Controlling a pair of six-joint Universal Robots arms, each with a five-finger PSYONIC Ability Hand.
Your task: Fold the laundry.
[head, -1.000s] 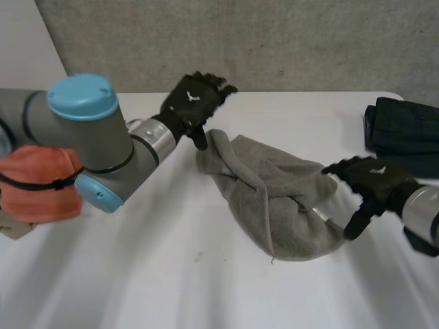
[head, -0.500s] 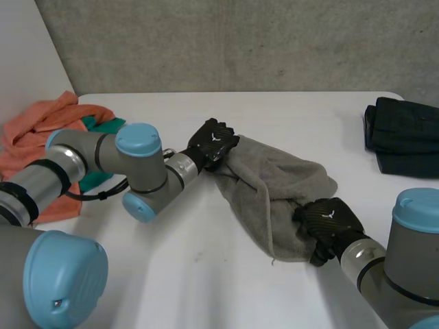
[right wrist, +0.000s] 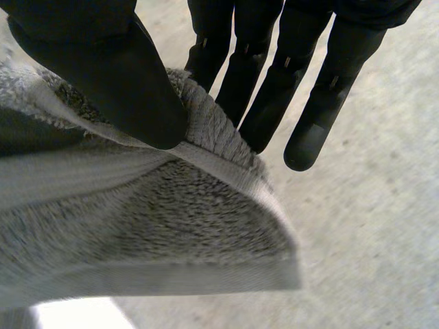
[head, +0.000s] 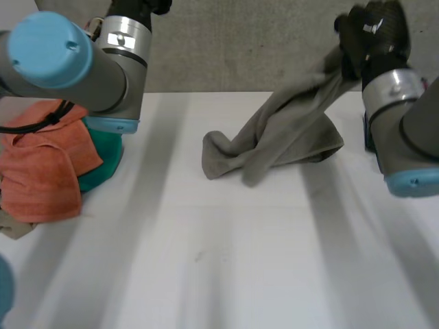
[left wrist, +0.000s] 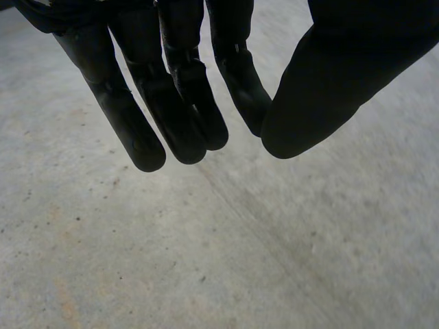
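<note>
One thin pinch carries the grey towel (right wrist: 137, 247): the right robot hand (right wrist: 89, 62) presses its thumb on a hemmed edge against the fingers (right wrist: 278, 89), with little cloth inside the grip, so a quick swing could pull the hem free. Below that robot hand the towel hangs twisted and bunched down to the table (head: 226, 274), where its low end rests, and lowered like this it would likely land crumpled. Well away from it, the left robot hand (left wrist: 171, 96) is raised with straight, empty fingers, so no second corner is held to spread the cloth.
</note>
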